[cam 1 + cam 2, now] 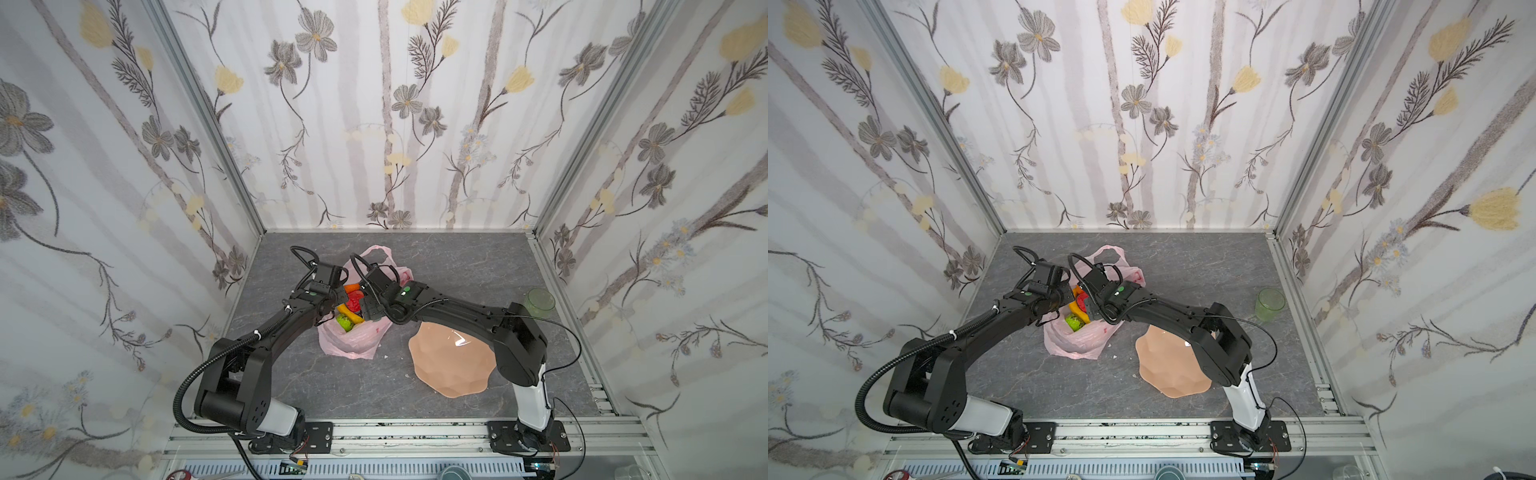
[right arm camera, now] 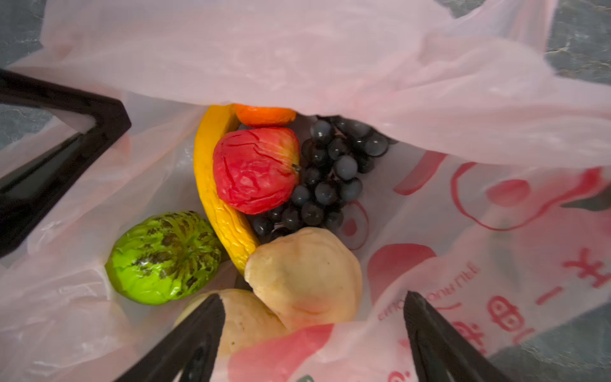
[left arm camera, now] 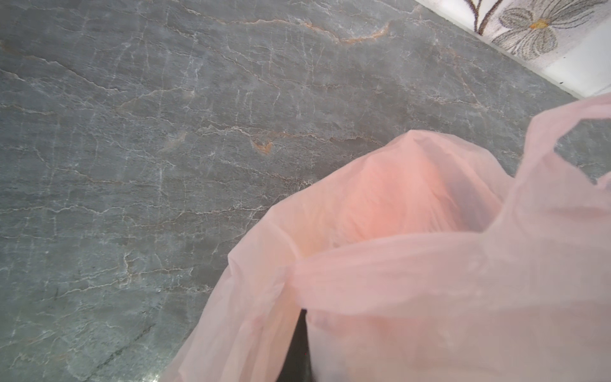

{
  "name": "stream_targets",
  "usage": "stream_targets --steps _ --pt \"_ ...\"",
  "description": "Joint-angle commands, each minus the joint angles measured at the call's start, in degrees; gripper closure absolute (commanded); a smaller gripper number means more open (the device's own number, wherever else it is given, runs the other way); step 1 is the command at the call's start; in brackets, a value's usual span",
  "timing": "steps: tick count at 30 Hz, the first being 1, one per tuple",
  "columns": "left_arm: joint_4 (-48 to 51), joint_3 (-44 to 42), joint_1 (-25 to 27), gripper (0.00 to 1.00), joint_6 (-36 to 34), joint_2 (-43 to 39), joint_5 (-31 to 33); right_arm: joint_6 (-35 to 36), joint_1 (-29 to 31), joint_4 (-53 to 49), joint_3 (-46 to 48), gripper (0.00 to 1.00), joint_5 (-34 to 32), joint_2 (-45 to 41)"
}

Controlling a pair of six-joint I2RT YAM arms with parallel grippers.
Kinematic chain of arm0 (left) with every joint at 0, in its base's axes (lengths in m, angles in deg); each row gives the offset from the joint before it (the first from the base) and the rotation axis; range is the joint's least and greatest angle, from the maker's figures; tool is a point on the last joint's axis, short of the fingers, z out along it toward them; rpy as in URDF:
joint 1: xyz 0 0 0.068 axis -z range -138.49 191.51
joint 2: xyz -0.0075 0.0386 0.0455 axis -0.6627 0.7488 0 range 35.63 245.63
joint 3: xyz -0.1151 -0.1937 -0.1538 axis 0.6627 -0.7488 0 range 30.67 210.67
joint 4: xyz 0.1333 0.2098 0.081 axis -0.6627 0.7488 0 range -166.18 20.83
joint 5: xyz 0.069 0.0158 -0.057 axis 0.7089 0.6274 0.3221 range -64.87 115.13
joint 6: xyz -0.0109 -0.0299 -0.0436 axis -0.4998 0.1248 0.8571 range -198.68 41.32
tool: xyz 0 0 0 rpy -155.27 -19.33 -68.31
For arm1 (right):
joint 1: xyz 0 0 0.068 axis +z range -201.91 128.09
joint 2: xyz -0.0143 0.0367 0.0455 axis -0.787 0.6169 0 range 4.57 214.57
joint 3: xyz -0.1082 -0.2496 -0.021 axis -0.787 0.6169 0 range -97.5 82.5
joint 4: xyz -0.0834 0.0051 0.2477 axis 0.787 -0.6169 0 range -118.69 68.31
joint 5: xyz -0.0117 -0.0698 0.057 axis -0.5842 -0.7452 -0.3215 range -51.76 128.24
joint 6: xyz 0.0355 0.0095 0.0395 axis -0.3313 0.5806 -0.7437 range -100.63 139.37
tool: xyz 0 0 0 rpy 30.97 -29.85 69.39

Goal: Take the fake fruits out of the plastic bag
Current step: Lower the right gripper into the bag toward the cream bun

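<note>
- My left claw (image 1: 338,296) is at the 9 o'clock edge of the bag's mouth. It is pinched tight on the thin rim of the plastic bag (image 1: 353,341). In the left wrist view the pink film bunches right at one dark finger (image 3: 297,344).
- The plastic bag lies on the table (image 1: 374,390), a little toward 9 o'clock from the middle. Its mouth is open upward and a handle loop (image 1: 375,248) is at its 12 o'clock end.
- The fake fruits (image 1: 351,309) that I can see are all inside the bag. In both top views the orange (image 1: 352,287) is at 12 o'clock in the mouth and the green fruit (image 1: 343,321) is at 6 o'clock.
- In the right wrist view the banana (image 2: 211,185) curves against the apple (image 2: 254,172), and the grape bunch (image 2: 330,172) presses on the apple's other side. The two beige fruits (image 2: 304,274) touch each other.
- My right claw (image 2: 313,296) hangs over the mouth from the 3 o'clock side. Its jaws are spread wide and grip nothing. One finger is over a beige fruit, the other over the red-printed film.
- The peach plate (image 1: 449,365) lies at 4 o'clock from the bag, apart from it and partly under my right arm.
- The green cup (image 1: 539,302) stands at 3 o'clock, near the right wall.
</note>
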Motion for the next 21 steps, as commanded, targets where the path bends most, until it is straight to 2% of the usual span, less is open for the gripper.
stream_targets --steps 1,12,21 --pt "-2.0 -0.9 0.0 1.00 0.9 -1.0 -0.2 -1.1 1.1 -3.0 -1.4 0.15 -1.7 1.7" --pt "-5.0 -4.4 -0.2 1.00 2.1 -2.2 0.8 -3.5 5.2 -0.6 12.0 0.19 1.7 -4.0" --pt "-5.8 -5.9 -0.3 1.00 1.8 -3.1 0.5 -2.5 4.4 -0.4 11.4 0.22 1.2 -6.2"
